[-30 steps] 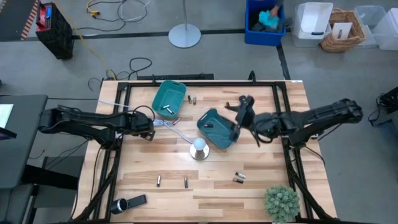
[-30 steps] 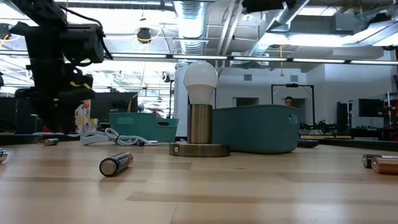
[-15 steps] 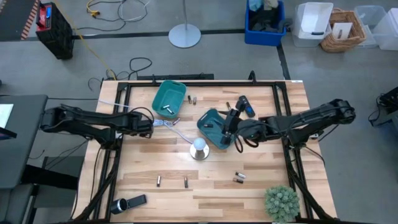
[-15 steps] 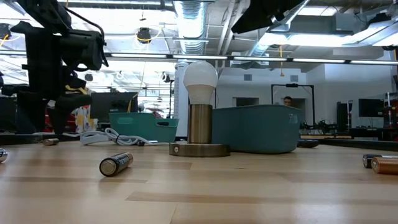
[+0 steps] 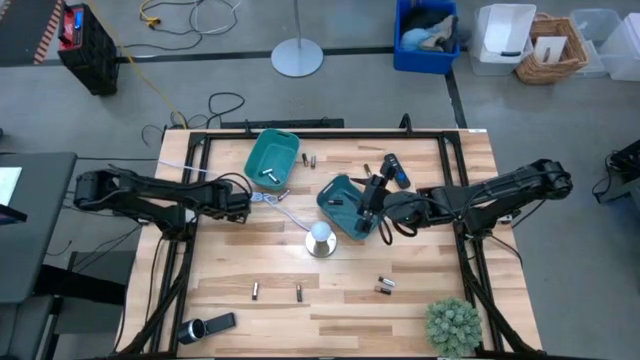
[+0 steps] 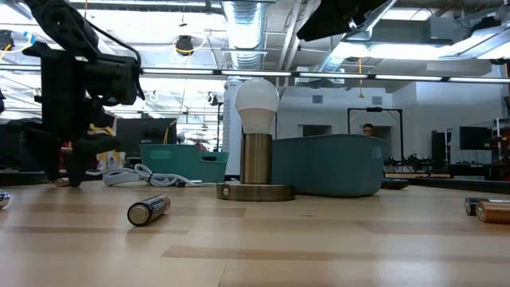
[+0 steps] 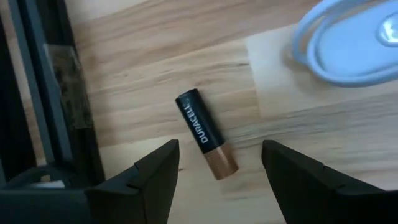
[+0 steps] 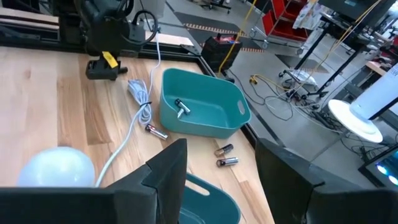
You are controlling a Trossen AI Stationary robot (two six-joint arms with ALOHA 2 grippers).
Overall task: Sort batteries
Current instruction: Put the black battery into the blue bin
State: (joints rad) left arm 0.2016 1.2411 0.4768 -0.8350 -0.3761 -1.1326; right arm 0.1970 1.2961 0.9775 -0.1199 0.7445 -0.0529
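Left wrist view: the left gripper (image 7: 219, 165) hangs low over the counter (image 7: 155, 37) with its fingers (image 7: 152, 174) spread wide and nothing between them. A Duracell battery (image 7: 205, 142), black body with copper end, lies flat on the wood just beyond the gap. Its long axis runs obliquely across the gap rather than square to it, copper end nearer the fingers, black end pointing away. Judgement: the wrist needs a small advance and perhaps a slight roll so the pads meet the battery's sides and not its ends.

High view: left gripper (image 5: 240, 205) sits at the left edge of the counter (image 5: 420, 300), beside the white cable (image 5: 275, 203) and near the left teal bin (image 5: 272, 158). The target battery cannot be picked out from above; the arm covers it.

Outward: the right gripper (image 5: 368, 208) is over the middle teal bin (image 5: 345, 206), fingers (image 8: 165, 171) likewise apart and holding nothing. Its wrist view shows two loose batteries (image 8: 225, 156) lying on the counter just beside the far teal bin (image 8: 202, 109), which already holds a few. More batteries (image 5: 277, 291) lie at the near side of the counter, well apart from both arms, and another pair (image 5: 384, 285) near right.

The left arm is clearly nearer the Duracell cell; the right is well away from it, beyond the bulb lamp (image 5: 320, 238).
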